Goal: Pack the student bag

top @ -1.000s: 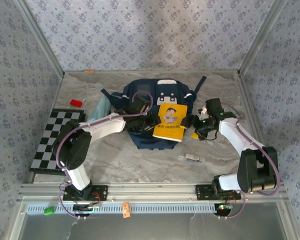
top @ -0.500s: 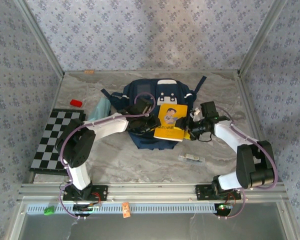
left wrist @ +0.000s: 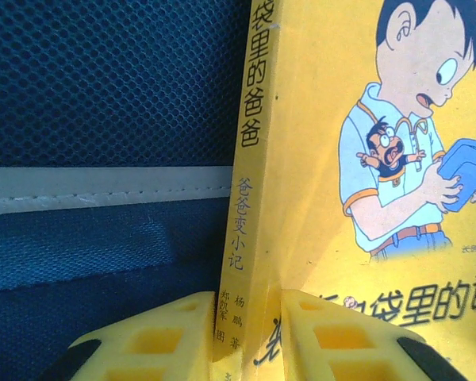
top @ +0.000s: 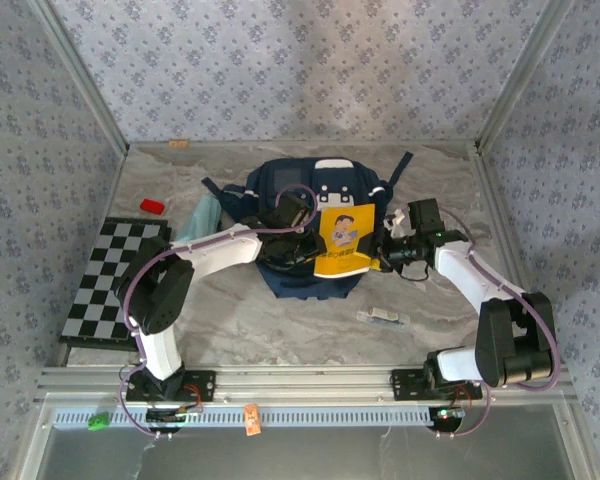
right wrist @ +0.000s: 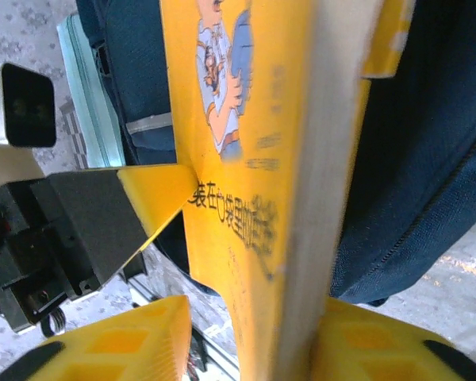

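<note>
**Navy student bag (top: 280, 185) flat at mid-table, a yellow book (top: 342, 240) over it between both arms.**

The bag is dark blue fabric with white patches near its far end, a mesh panel and a thin white stripe (left wrist: 103, 189); its straps trail onto the marble table (top: 230, 310). The left gripper (top: 302, 250) reaches over the bag's near-left part, its yellow fingers (left wrist: 166, 337) clamped on the book's spine. The book covers the bag's right half. The right gripper (top: 385, 255), just beside the bag's right edge, straddles the book's page edge; whether it pinches cannot be told.
</note>
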